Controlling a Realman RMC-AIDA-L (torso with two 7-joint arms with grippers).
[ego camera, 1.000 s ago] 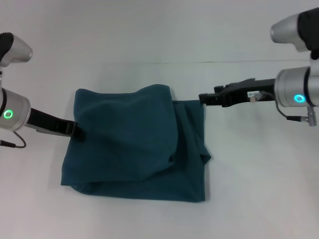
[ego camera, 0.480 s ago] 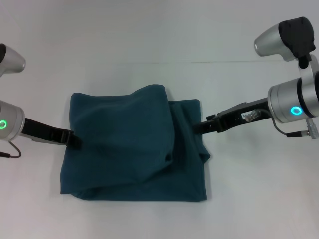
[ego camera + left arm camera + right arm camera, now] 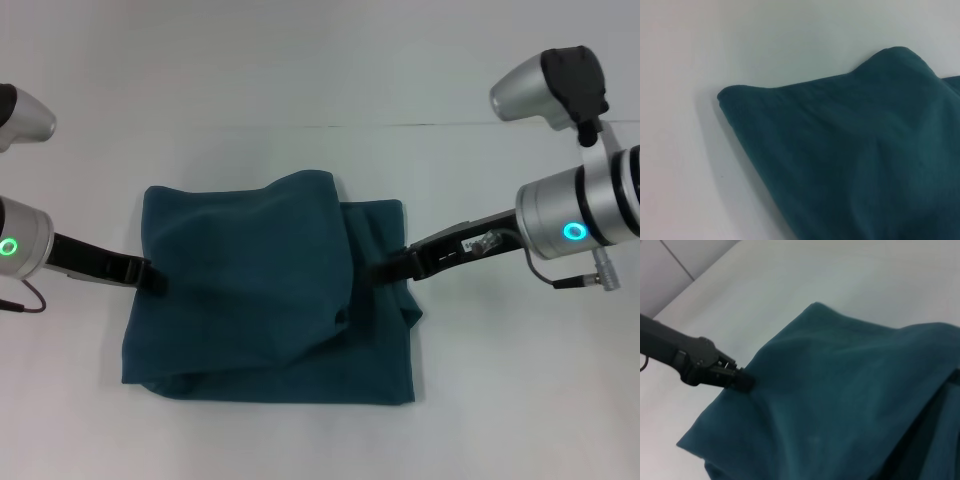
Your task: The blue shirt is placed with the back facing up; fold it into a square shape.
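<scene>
From the head view, the blue shirt [image 3: 270,290] lay folded on the white table [image 3: 320,80], between both grippers. The left gripper [image 3: 152,276] touched its left edge; the right gripper [image 3: 385,268], lower and further in than a second before, hovered above its right part. The left gripper most likely held the shirt; the right held nothing. The left wrist view showed only shirt [image 3: 855,160] and white table. The right wrist view showed the left gripper [image 3: 737,381] against the shirt [image 3: 840,405].

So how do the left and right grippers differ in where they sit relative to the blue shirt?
The left gripper meets the blue shirt at its left edge, on the thick folded upper layer; the right gripper hovers over the right part, above the thinner lower layer. The left arm reaches in slanting slightly downward, the right slanting upward away from the cloth. Only the left tip touches fabric, at about mid-height.
</scene>
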